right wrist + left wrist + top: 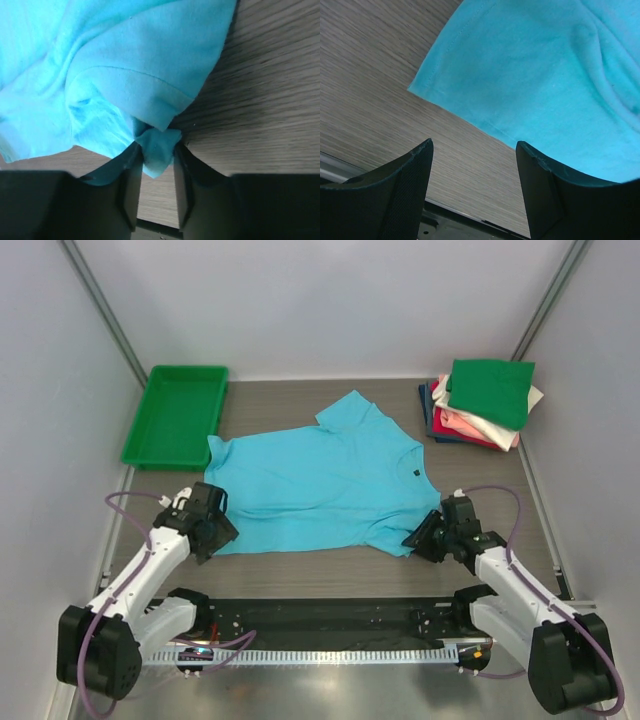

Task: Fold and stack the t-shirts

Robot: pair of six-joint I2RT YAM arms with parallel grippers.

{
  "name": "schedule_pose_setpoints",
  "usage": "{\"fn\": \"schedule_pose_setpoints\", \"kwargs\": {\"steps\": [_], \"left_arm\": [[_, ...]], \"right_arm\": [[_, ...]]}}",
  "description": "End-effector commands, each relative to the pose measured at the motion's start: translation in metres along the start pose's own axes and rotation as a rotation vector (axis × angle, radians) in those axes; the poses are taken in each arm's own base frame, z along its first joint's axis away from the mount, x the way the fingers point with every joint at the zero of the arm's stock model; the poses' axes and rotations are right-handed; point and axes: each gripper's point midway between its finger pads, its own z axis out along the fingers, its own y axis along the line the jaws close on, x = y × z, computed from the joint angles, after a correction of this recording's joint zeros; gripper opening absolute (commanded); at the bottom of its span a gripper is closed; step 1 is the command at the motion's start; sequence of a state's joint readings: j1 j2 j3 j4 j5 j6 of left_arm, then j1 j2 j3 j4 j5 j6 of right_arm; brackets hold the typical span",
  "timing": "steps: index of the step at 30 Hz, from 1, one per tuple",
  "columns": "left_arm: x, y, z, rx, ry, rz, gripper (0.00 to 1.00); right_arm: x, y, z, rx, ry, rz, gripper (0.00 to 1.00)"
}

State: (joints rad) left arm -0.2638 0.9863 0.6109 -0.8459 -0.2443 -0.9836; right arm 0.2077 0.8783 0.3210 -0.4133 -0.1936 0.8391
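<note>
A: Right tool [156,170]: clamped on a small nub of the turquoise t-shirt [320,480], at the corner of the near-right sleeve [150,95]. The cloth is bunched between both fingers.

B: Left tool [474,146]?

A: Released, jaws wide, only bare desk [375,95] between them. It hangs low, just short of the hem corner [420,87] at the shirt's near-left.

B: Shirt position?

A: Flat at mid-desk, lying crosswise, hem toward the left arm, collar and sleeves toward the right. The stack of folded shirts [480,405] is in the far-right corner, green on top, well apart. The green tray [175,415] is far left, close by the far hem corner; whether they touch I cannot tell.

B: Step?

A: It reads as the start of the first fold, with one near corner taken and the other not yet. My guess at the next move: the left tool gets a finger under the hem corner and closes. Then both lift together and carry the near edge over evenly, or the cloth skews.

B: Materials?

A: Soft matte knit with stitched hems and low ripples by the sleeve. It looks limp, and the thin edge lies flat, so it is likely awkward to get under. The desk is smooth with a wood-grain pattern. The tray is rigid plastic with a raised rim. The tool fingers are black and hard-looking.
</note>
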Motion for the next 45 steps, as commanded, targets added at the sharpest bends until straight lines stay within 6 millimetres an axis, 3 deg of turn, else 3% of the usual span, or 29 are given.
{"fn": "schedule_pose_setpoints", "kwargs": {"steps": [1, 2, 3, 6, 15, 23, 26, 27, 30, 31, 37, 45], "left_arm": [[0.0, -0.009, 0.003, 0.024, -0.001, -0.035, 0.68], [0.005, -0.005, 0.007, 0.01, 0.013, -0.04, 0.68], [0.008, -0.003, 0.009, 0.003, 0.018, -0.046, 0.67], [0.008, 0.005, 0.016, -0.039, -0.003, -0.061, 0.66], [0.001, 0.021, 0.035, -0.157, -0.051, -0.045, 0.64], [-0.002, 0.017, 0.049, -0.19, -0.056, -0.04, 0.49], [0.0, 0.014, 0.057, -0.215, -0.018, -0.009, 0.35], [0.002, 0.015, 0.06, -0.23, -0.002, 0.007, 0.22], [-0.001, 0.01, 0.061, -0.223, 0.001, 0.011, 0.02], [-0.002, 0.008, 0.061, -0.215, 0.001, 0.018, 0.0], [-0.007, -0.008, 0.046, -0.11, -0.025, 0.045, 0.0], [-0.016, -0.01, -0.004, 0.014, -0.071, -0.01, 0.0]], "right_arm": [[-0.018, 0.013, 0.001, -0.028, -0.065, -0.044, 0.33], [-0.02, 0.014, 0.0, -0.031, -0.07, -0.048, 0.28], [-0.023, 0.016, -0.001, -0.034, -0.081, -0.059, 0.16], [-0.025, 0.018, -0.003, -0.039, -0.088, -0.071, 0.01], [-0.044, 0.032, -0.028, -0.025, -0.147, -0.127, 0.01], [-0.048, 0.036, -0.039, -0.032, -0.156, -0.138, 0.01], [-0.049, 0.037, -0.041, -0.033, -0.16, -0.131, 0.01], [-0.051, 0.038, -0.042, -0.033, -0.174, -0.132, 0.01], [-0.057, 0.039, -0.046, -0.033, -0.206, -0.129, 0.01], [-0.058, 0.041, -0.048, -0.039, -0.215, -0.131, 0.01], [-0.063, 0.044, -0.062, -0.035, -0.247, -0.124, 0.01], [-0.061, 0.041, -0.098, -0.033, -0.302, -0.115, 0.01]]}}
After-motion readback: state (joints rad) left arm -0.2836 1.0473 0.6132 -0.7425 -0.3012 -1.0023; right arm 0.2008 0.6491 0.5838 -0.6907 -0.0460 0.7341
